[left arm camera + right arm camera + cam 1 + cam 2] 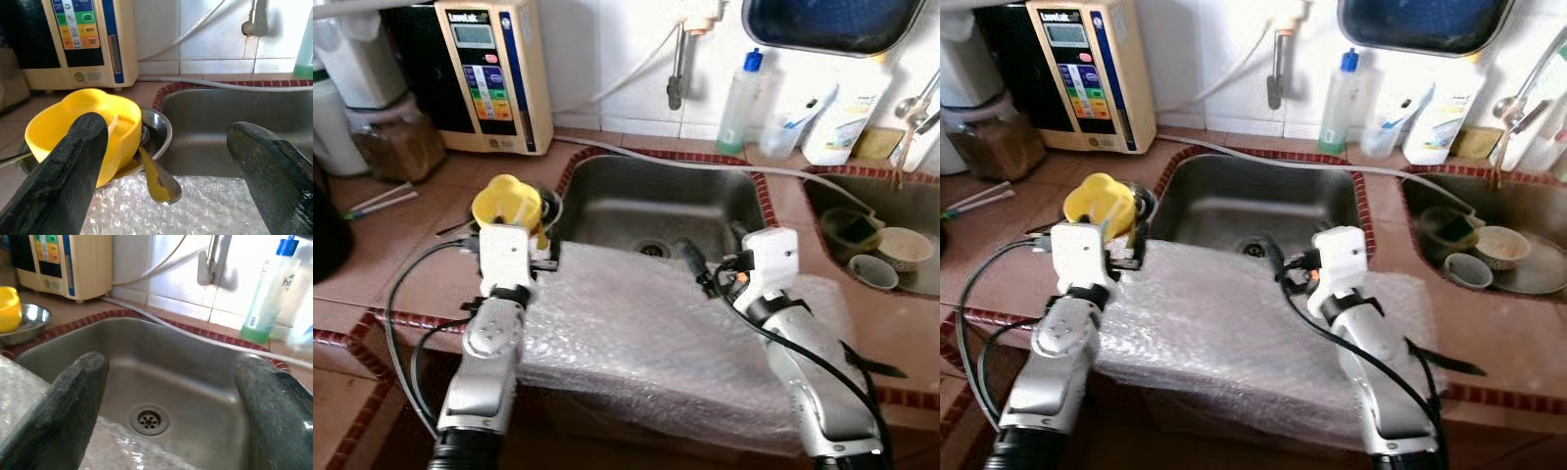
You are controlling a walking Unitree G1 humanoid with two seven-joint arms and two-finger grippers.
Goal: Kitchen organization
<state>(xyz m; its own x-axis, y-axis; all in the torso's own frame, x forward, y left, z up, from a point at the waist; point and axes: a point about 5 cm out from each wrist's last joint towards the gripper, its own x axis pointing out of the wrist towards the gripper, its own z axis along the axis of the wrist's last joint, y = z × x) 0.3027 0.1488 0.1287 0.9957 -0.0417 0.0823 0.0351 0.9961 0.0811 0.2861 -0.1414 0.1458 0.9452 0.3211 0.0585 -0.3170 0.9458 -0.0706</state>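
A yellow plastic bowl [509,204] sits tilted inside a steel bowl [159,129] on the tiled counter left of the sink [607,186]. A metal spoon [159,183] hangs out of the steel bowl onto the bubble wrap [636,333] that covers the sink's front edge. My left gripper [533,240] is open just in front of the yellow bowl, and one finger [73,166] overlaps the bowl's near side in the left wrist view. Over the sink's front edge my right gripper [715,257] is open and holds nothing, pointing at the drain [149,419].
A cream water ioniser [494,73] stands at the back left beside a jar [396,137]. A soap bottle [741,103] and a tap [677,69] are behind the sink. A second basin at the right holds small bowls [876,257]. Chopsticks [382,201] lie at the left.
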